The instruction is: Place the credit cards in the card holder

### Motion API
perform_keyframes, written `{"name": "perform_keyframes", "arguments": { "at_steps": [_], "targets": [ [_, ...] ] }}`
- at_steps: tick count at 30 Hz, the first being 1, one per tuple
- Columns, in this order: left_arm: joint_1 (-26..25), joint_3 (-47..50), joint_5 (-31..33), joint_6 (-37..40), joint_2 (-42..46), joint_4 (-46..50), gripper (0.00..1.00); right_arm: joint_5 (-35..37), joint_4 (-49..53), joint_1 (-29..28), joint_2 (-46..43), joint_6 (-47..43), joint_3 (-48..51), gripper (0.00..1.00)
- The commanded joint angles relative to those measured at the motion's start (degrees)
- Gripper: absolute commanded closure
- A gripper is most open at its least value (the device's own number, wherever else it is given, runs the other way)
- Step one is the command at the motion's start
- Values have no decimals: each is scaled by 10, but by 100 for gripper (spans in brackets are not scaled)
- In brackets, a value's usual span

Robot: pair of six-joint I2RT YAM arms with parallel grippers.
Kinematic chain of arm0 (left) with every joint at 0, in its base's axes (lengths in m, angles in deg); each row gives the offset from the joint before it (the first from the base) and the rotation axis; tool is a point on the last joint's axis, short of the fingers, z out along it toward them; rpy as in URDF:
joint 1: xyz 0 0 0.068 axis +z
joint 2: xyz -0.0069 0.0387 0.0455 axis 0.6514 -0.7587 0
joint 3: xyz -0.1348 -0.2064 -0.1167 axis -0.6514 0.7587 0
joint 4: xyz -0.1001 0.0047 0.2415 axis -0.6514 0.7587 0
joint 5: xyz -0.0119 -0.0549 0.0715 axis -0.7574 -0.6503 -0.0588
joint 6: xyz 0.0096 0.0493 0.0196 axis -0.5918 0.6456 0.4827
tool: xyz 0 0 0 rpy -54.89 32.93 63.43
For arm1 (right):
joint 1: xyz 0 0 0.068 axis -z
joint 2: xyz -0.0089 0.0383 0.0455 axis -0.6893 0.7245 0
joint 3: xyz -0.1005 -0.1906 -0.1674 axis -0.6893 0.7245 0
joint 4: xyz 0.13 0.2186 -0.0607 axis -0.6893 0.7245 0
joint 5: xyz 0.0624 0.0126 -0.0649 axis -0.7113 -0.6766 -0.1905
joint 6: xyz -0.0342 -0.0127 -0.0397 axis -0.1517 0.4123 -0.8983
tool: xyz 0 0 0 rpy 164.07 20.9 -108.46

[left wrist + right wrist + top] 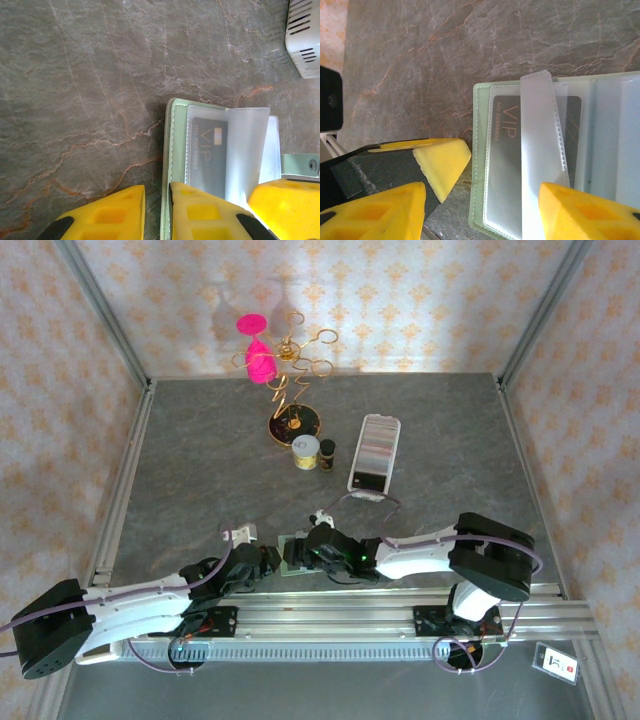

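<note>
The sage-green card holder (172,150) lies open on the table near the front edge (296,552). A dark credit card (207,150) marked VIP sits in its clear pocket (506,145), and a translucent pocket leaf (542,150) stands up beside it. More credit cards fill a row in the clear tray (375,450). My left gripper (157,212) is narrowly open astride the holder's left edge: one finger on the pocket page, the other on the table, just clear of the edge. My right gripper (480,215) is wide open over the holder, one fingertip (590,212) by the raised leaf.
At the back stand a gold wire stand (292,390) with pink pieces and two small jars (314,453). A white slotted object (305,35) lies beyond the holder. The left finger's yellow tip (442,165) sits close to the right gripper. The metal rail (330,612) runs along the front.
</note>
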Motion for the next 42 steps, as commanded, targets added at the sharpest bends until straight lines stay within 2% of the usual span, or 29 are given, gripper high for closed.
{"name": "perform_keyframes", "arguments": {
  "at_steps": [1,9,19,25,31,33,36,42],
  "targets": [
    [-5,19,-11,-10,4,6,83,-11,-30,-5,13,11,-11,40],
    [-4,36,-9,-18,42,17,82,-26,-100,-4,17,20,-8,40],
    [-4,39,-11,-20,48,18,81,-39,-150,-4,33,15,-11,39],
    [-5,45,14,-34,67,53,69,-41,-171,-5,59,7,-33,39],
    [-5,37,48,-46,133,133,65,-60,-206,-5,90,-1,-56,39],
    [-4,39,53,-47,157,141,65,-50,-185,-5,82,-10,-61,39],
    [-5,42,44,-43,177,136,63,10,-102,-5,38,-24,-55,39],
    [-4,29,25,-27,149,110,59,109,88,-4,-83,-43,-9,38]
  ]
}}
